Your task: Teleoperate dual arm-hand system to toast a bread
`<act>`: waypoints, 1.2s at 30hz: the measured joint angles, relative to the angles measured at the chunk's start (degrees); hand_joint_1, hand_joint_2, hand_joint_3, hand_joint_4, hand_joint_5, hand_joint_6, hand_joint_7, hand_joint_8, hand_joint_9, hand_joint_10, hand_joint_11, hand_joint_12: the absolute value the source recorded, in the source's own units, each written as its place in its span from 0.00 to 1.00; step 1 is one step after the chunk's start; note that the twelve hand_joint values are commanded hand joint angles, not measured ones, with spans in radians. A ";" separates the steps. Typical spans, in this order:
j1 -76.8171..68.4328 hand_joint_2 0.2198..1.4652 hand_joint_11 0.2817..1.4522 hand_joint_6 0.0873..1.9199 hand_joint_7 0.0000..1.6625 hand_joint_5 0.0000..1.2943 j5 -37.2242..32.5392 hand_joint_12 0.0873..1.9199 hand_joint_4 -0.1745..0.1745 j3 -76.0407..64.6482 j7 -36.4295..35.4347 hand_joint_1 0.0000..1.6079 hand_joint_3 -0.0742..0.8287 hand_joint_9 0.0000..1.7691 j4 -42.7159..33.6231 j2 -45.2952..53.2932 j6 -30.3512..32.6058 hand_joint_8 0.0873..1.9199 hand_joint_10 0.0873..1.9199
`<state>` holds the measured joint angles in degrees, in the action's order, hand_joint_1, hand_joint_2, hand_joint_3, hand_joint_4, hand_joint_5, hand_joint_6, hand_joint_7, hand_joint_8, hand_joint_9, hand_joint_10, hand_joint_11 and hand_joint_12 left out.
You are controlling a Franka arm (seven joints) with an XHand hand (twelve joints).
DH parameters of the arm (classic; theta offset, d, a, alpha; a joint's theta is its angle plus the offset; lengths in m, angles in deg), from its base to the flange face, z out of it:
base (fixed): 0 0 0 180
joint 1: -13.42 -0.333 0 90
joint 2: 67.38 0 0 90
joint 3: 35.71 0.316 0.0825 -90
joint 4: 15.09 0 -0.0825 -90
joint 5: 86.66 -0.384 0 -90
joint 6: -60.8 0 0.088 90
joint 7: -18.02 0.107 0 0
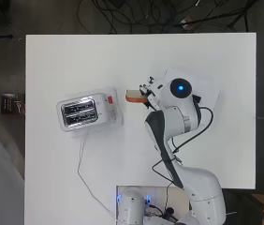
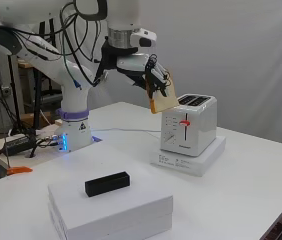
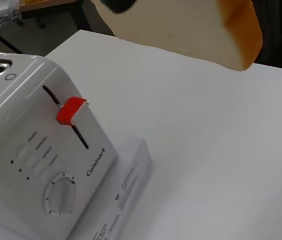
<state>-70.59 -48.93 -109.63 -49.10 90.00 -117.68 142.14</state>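
Bread slice point(image 2: 164, 98) hangs in the air, pinched in the curled fingers of the hand point(image 2: 148, 70), tilted with its browned crust edge turned toward the arm's base. From overhead the slice point(image 1: 135, 97) shows edge-on, just beside the toaster's control end and clear of it, over the middle of the worktop point(image 1: 66, 56). In the wrist view the slice point(image 3: 191, 25) fills the upper part of the picture, pale on its face and orange along the crust.

The toaster point(image 2: 188, 125) is white with two slots point(image 1: 79, 114) on top, both seen from above as dark and open. It stands on a flat white box point(image 2: 191, 159) toward the worktop's left edge as the overhead camera has it. On the end facing the hand there is a red lever point(image 3: 71, 109) sitting high in its slot, and below it a row of small buttons and a round dial point(image 3: 61, 196). A white cord point(image 1: 83, 164) runs from the toaster toward the worktop edge where the arm's base stands.

Close to the side camera, a stack of flat white boxes point(image 2: 111, 210) rests on the worktop with a small black block point(image 2: 107, 183) lying on top of it, well apart from the toaster.
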 joint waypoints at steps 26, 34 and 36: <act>-36.24 0.79 0.40 0.70 0.59 0.52 -7.90 0.10 0.23 -12.18 1.73 0.74 0.08 0.73 -9.76 3.05 -7.62 0.52 0.00; -35.02 0.76 0.40 0.64 0.63 0.58 -9.90 0.13 0.26 -11.96 1.53 0.75 0.08 0.76 -7.31 1.72 -6.83 0.47 0.00; -36.32 0.75 0.38 0.61 0.64 0.60 -9.97 0.21 0.22 -12.80 2.17 0.76 0.09 0.77 -7.04 1.05 -5.25 0.47 0.00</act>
<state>-106.91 -58.91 -122.44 -46.94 82.96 -116.63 136.89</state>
